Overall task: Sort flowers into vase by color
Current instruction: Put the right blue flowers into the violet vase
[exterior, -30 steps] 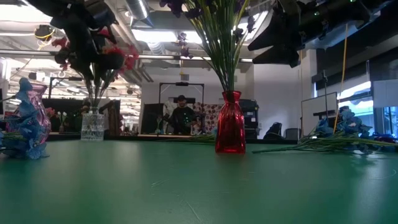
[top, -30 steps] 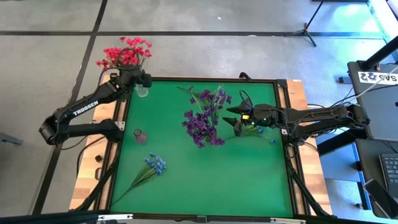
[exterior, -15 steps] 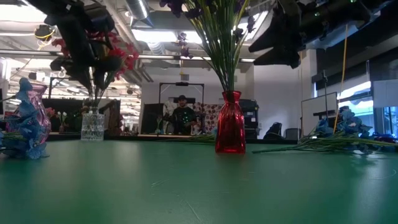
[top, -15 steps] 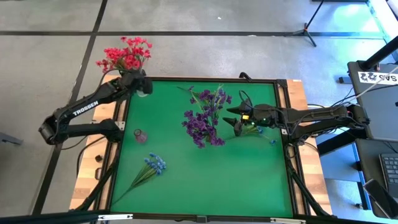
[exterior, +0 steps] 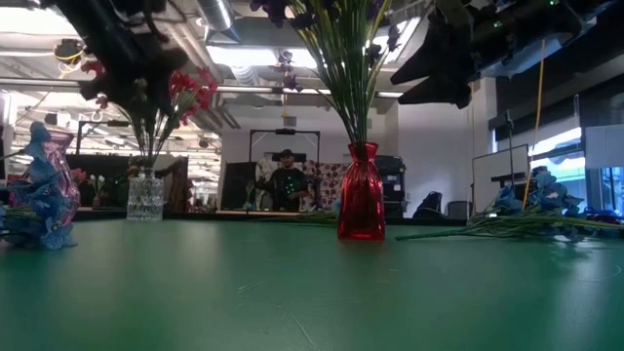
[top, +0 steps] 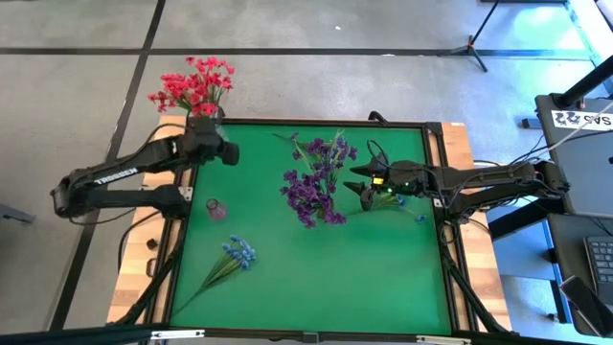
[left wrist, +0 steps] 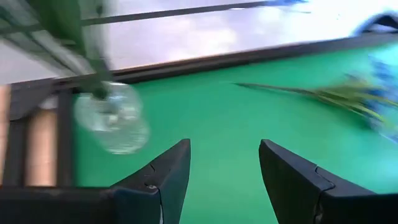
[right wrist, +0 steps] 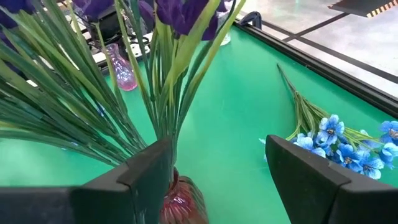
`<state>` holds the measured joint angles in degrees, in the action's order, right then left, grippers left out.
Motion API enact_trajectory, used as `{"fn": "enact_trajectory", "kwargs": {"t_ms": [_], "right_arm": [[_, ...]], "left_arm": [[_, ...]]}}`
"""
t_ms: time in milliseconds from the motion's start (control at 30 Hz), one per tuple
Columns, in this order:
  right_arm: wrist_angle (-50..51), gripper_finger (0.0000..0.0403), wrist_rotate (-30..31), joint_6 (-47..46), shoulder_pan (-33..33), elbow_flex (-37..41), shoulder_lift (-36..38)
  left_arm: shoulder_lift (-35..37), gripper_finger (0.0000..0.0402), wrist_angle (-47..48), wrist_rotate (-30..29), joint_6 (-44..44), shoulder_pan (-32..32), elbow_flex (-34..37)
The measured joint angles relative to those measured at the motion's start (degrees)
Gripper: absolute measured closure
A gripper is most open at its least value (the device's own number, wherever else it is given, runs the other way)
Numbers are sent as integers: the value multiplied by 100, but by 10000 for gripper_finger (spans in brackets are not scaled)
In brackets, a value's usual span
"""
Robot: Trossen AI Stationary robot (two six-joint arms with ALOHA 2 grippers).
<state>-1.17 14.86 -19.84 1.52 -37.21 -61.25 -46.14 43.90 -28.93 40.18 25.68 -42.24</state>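
Counting three vases (exterior: 362, 205); two blue sprig bunches (top: 237, 253) loose

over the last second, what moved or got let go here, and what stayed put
The left tool drew back from the red-pink flowers in the clear vase at the table's far left corner, ending open and empty, off the stems. The right tool stayed open beside the purple flowers in the red vase. The blue sprigs and pink vase did not move.

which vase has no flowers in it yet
The small pink vase near the table's left edge stands empty; the clear vase holds red flowers, the red vase purple ones.
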Motion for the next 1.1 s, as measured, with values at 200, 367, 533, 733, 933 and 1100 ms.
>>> {"fn": "enact_trajectory", "kwargs": {"t_ms": [200,367,533,733,933,1100], "right_arm": [[543,145,286,-132,0,-139,66],[2393,145,512,-400,0,-807,46],[3900,145,504,-1245,0,-1175,67],[4770,145,241,-2324,0,-1553,124],[4888,145,286,-3002,0,-2146,184],[5506,145,-222,-5493,-12,-1842,137]], "left_arm": [[222,232,-20,36,-197,-1362,0],[228,250,-333,350,-437,-2286,0],[226,255,-683,338,-484,-2867,0],[140,253,-1154,186,-492,-3076,0],[-167,238,-1636,136,-478,-3007,7],[-351,233,-2123,-63,-433,-2931,4]]}}
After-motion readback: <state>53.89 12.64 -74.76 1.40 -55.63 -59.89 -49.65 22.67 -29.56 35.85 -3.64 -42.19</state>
